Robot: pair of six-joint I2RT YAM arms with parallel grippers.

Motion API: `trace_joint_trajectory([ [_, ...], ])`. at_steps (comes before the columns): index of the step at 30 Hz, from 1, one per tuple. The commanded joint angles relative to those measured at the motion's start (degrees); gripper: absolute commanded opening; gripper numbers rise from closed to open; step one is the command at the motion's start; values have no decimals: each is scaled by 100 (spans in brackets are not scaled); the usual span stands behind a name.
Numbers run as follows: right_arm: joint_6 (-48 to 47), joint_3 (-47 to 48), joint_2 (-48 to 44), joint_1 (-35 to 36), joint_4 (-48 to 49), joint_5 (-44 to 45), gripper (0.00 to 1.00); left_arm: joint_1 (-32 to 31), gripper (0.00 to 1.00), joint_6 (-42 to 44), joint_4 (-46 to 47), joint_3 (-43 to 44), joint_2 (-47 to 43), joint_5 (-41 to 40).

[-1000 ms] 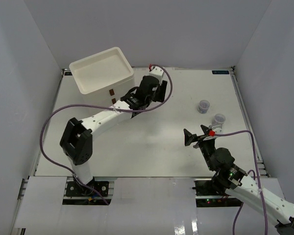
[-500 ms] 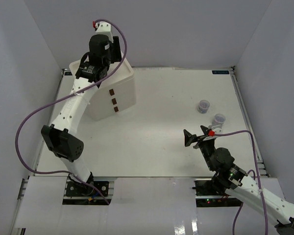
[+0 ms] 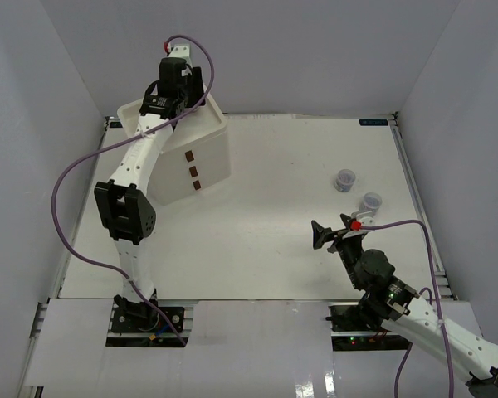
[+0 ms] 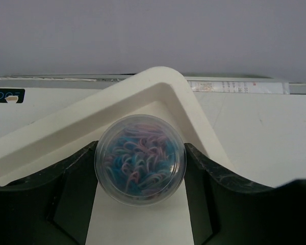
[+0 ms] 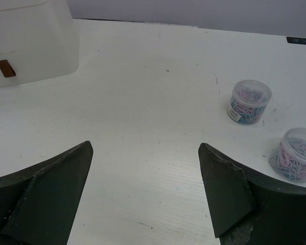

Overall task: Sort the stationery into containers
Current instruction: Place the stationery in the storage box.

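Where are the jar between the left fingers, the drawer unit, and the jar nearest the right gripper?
held jar (image 4: 140, 159), left wrist view, middle of its round clear face
drawer unit (image 3: 212, 153), top external view, bare front wall
nearest jar (image 5: 297, 155), right wrist view, middle of the jar

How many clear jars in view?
3. One jar in the left gripper over the tray; far jar and near jar on the table's right. Others may hide in drawers.
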Motion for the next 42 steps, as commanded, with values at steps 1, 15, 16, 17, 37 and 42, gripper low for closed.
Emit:
trace_joint_trajectory([
  [1,60,165,69,-20,121,181,90,92,45,-62,41,310,69,141],
  [15,506,464,667,-20,-28,786,92,92,87,17,226,372,-167,571],
  [16,560,586,737,-20,-142,927,92,92,89,-1,252,319,-421,659],
  [17,587,657,894,-37,-187,1189,93,92,94,-18,270,214,-554,747],
  [37,816,2257,3969,-4306,-565,-1363,90,31,98,-299,1288,-6408,-5897,3059],
  [42,860,2678,4955,-4853,-556,-1734,90,-65,98,-283,2027,-7757,-6716,3305],
])
